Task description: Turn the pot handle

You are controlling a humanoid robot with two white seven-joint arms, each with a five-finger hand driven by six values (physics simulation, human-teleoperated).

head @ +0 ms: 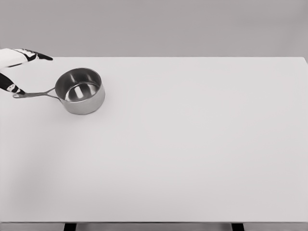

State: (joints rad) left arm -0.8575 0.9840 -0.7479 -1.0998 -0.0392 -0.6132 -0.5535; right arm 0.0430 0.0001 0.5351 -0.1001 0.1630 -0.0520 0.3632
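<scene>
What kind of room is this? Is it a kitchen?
Probably not a real kitchen: it looks like a simulated test bench. There's only a plain white table, one steel pot, a blank grey wall, and the left hand.

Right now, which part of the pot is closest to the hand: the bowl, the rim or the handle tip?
The handle tip. It points left, ending beside the left hand at the table's edge, while the pot bowl and rim sit farther right.

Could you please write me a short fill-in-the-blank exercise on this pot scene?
1. The steel saucepan stands on the ____ table.
2. Its handle points toward the picture's ____ edge.
3. The hand at the handle's tip is the robot's ____ hand.
4. The saucepan holds ____.

Missing words: white; left; left; nothing
</scene>
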